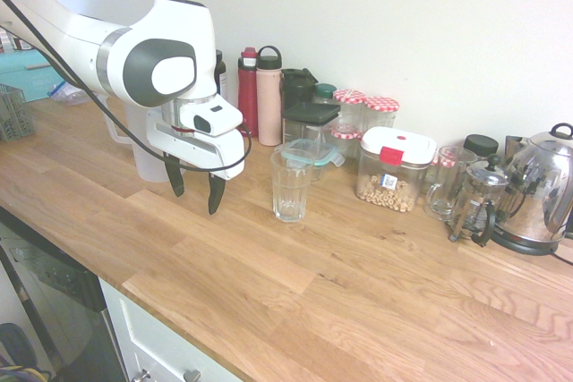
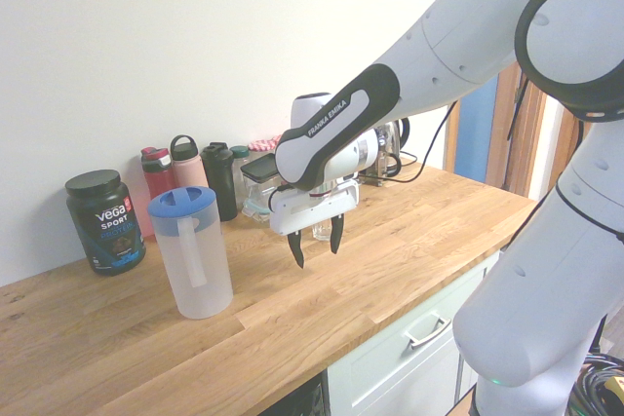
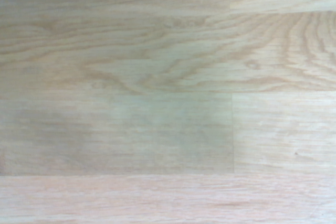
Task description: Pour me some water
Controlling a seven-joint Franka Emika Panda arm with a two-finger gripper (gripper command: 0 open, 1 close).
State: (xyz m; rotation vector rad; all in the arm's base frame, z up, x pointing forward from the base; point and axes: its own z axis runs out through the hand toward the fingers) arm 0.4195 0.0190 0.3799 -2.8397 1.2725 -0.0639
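Pincer (image 2: 316, 245) hangs apart over bare countertop (image 2: 390, 241), between pitcher (image 2: 193, 252) and glass (image 1: 291, 184).

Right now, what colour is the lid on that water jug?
Blue, on the jug; clearest in the second exterior view.

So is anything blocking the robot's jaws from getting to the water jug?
Nothing visible. The gripper hangs open above bare wooden counter, and the clear plastic jug with the blue lid stands beside it with only empty counter between. The drinking glass is on the other side.

Bare counter (image 1: 376, 292) before glass (image 1: 291, 185)
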